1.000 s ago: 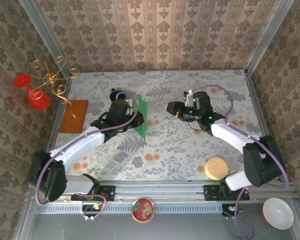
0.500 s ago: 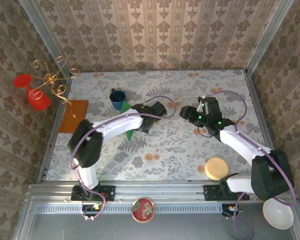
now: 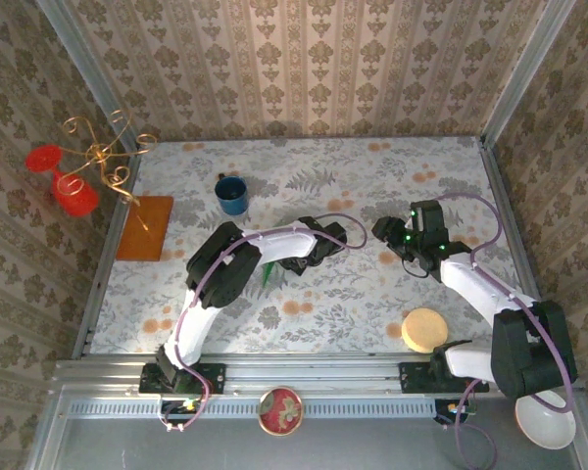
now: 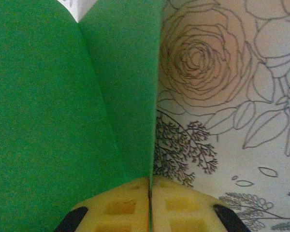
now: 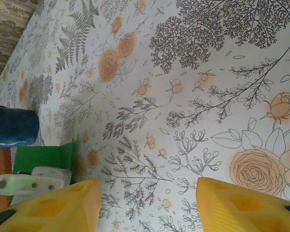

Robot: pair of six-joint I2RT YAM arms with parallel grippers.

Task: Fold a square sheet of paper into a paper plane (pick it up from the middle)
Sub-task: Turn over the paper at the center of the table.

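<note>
Top view: the left gripper (image 3: 318, 247) sits low over the middle of the table (image 3: 372, 304). The square sheet of paper (image 3: 268, 274) shows as a green sliver beside its arm, and the right gripper (image 3: 382, 231) faces it nearby. Left wrist view: the yellow pads (image 4: 121, 208) are pressed together on the sheet's edge, and the sheet is creased. Right wrist view: the fingers are parted, with nothing between them. Judgement: an early fold is in hand. The next move calls for the left gripper to go on working the fold.

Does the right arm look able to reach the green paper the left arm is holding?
Probably yes. The right pincer stands open, facing the green paper across the tablecloth, with nothing between them. The left pincer is shut on it, crowding one side.
</note>
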